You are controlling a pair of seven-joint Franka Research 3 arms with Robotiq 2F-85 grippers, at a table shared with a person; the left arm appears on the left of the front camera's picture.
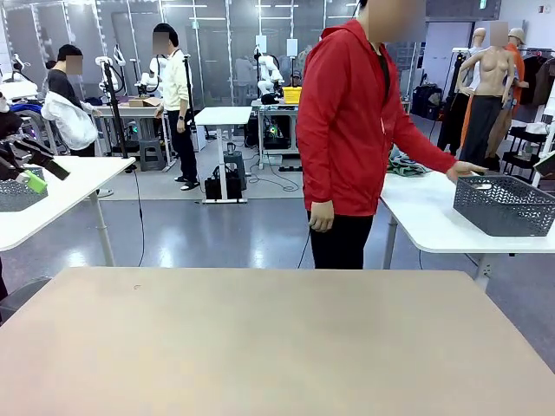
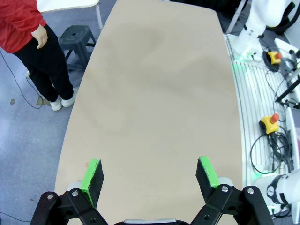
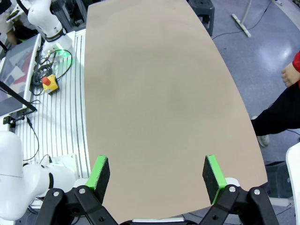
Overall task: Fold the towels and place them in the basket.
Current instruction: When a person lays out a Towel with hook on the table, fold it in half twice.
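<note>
- Front view: the basket [image 1: 505, 206] stands on a white side table [image 1: 425, 217], near its right edge, apart from the beige work table [image 1: 277, 338]. The person's hand [image 1: 466, 170] touches the basket's rim, probably to carry it over.
- Left wrist view: the left gripper [image 2: 150, 177] hangs above one end of the work table, jaws wide apart and empty.
- Right wrist view: the right gripper [image 3: 155, 172] hangs likewise, jaws apart and empty, presumably ready to receive work.

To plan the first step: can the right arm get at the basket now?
Probably not. The basket sits on another white table beyond a gap of floor, with the person's hand at its rim. The right arm's fingers hang over the beige table.
</note>
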